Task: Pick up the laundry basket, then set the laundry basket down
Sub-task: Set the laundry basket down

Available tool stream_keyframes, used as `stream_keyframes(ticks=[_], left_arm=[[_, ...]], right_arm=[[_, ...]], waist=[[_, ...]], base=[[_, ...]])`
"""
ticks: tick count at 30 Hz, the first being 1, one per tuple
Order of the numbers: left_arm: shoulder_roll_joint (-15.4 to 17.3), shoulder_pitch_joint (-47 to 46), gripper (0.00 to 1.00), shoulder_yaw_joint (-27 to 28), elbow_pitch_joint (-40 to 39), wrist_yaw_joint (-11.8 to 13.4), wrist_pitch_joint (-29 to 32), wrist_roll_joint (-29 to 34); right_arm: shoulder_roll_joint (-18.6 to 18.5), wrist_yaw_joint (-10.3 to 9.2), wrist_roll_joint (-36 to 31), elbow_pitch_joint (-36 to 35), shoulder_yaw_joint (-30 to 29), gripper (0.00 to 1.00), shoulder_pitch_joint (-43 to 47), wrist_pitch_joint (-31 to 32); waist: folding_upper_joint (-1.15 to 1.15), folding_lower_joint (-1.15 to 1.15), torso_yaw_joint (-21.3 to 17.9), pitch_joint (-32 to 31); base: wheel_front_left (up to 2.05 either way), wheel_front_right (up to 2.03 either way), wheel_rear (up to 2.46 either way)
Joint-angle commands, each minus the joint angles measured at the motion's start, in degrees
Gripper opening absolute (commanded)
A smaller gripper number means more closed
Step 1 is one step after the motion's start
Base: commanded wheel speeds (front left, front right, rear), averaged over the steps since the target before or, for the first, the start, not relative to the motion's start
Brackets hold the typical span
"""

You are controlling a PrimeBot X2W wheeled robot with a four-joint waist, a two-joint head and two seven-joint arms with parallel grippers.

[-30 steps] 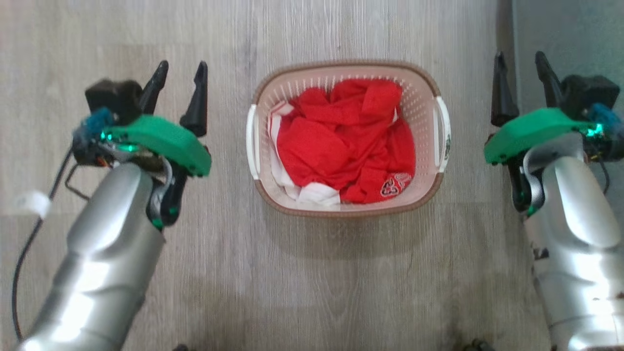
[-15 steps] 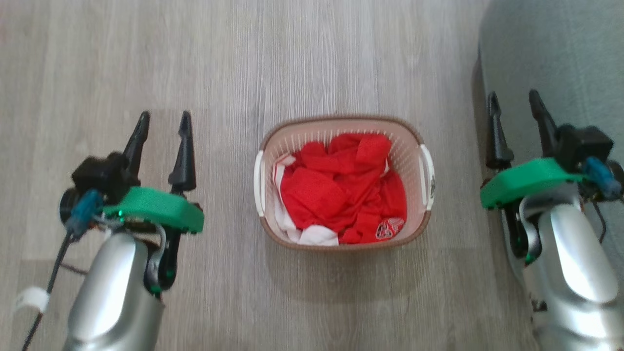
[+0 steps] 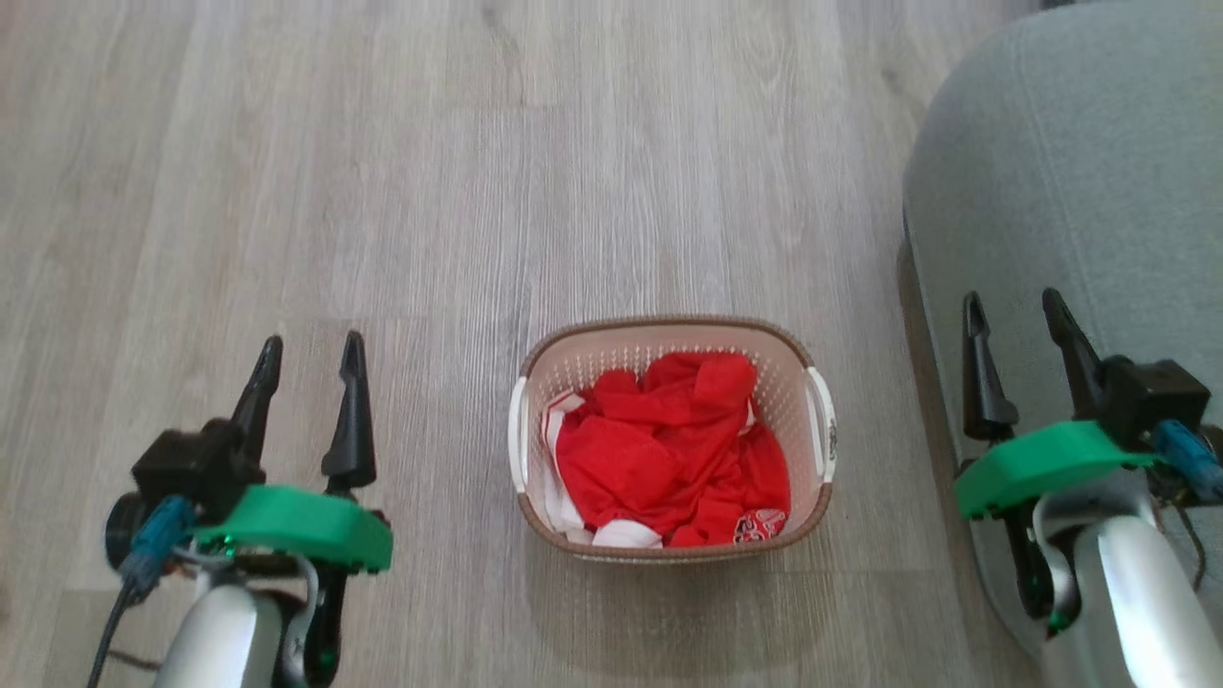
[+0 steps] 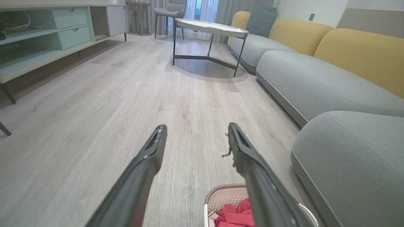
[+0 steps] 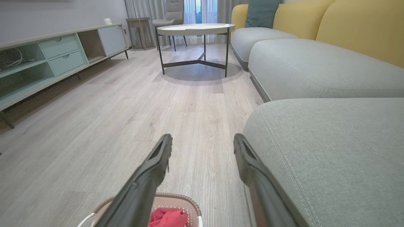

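The head has lifted and the whole view pulls back, so the laundry basket (image 3: 611,361) looks smaller and more floor (image 3: 478,191) and grey sofa (image 3: 1080,172) come in. That's the camera moving, not the basket. It sits on the floor, red clothing (image 3: 669,449) inside, squarely between the 2 grippers and clear of both.

Left gripper (image 3: 311,344): fingers spread, nothing between them, basket off to its right. Right gripper (image 3: 1012,298): spread and empty too, basket to its left, sofa beside its outer finger. Neither touches the white handles (image 3: 824,425).

With the robot rising empty-handed, either the basket is already set down or the lift hasn't begun. I can't tell which.
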Motion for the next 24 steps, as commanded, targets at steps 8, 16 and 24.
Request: stream_keyframes(ticks=[8,16,24], left_arm=[[2.8,5.6,1.0,2.3,-8.9,2.3,4.6,0.2],[3.8,9.5,1.0,1.4,-10.9,3.0,7.2,0.5],[3.9,11.1,1.0,0.9,-11.4,3.5,8.0,0.3]], right_arm=[[0.4,-0.33,1.0,-8.9,0.3,1.0,6.3,4.3],[0.4,-0.33,1.1,-11.0,0.3,1.0,10.4,6.7],[0.4,-0.33,1.5,-12.4,0.1,1.0,12.4,7.5]], waist=[[0.0,0.01,0.0,-5.0],[0.0,0.01,0.0,-8.2],[0.0,0.01,0.4,-9.9]], base=[[0.0,0.0,0.0],[0.0,0.0,0.0],[0.0,0.0,0.0]])
